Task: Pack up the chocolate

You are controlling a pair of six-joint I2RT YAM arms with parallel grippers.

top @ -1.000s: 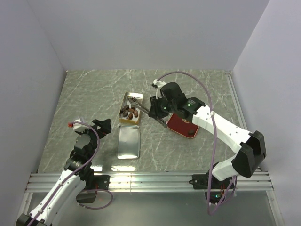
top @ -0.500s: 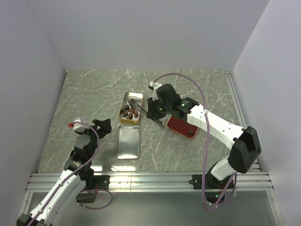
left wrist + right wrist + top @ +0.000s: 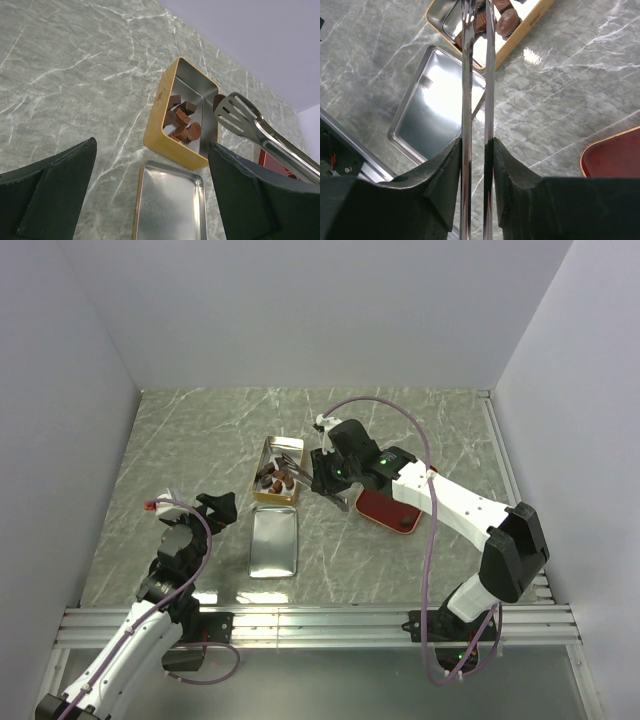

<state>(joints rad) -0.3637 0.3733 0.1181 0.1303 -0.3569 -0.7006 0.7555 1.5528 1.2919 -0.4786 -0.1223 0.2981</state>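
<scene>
Several brown chocolate chunks [image 3: 182, 125] lie in the open gold tin [image 3: 159, 107], which sits mid-table [image 3: 277, 496]. My right gripper [image 3: 476, 145] is shut on the handles of metal tongs [image 3: 467, 100], just right of the tin [image 3: 335, 485]. The slotted tong tips [image 3: 235, 112] hang over the tin's right side with one dark chunk [image 3: 218, 102] between them. My left gripper [image 3: 152, 145] stands open and empty at the near left [image 3: 215, 508], aimed toward the tin.
The tin's silver lid [image 3: 273, 542] lies inside-up just in front of the tin. A red tray [image 3: 390, 508] sits to the right under my right arm, with a small dark piece [image 3: 403, 523] on it. White walls enclose the table.
My right arm has shifted slightly left, carrying the tongs toward the tin. The left arm has not moved.
</scene>
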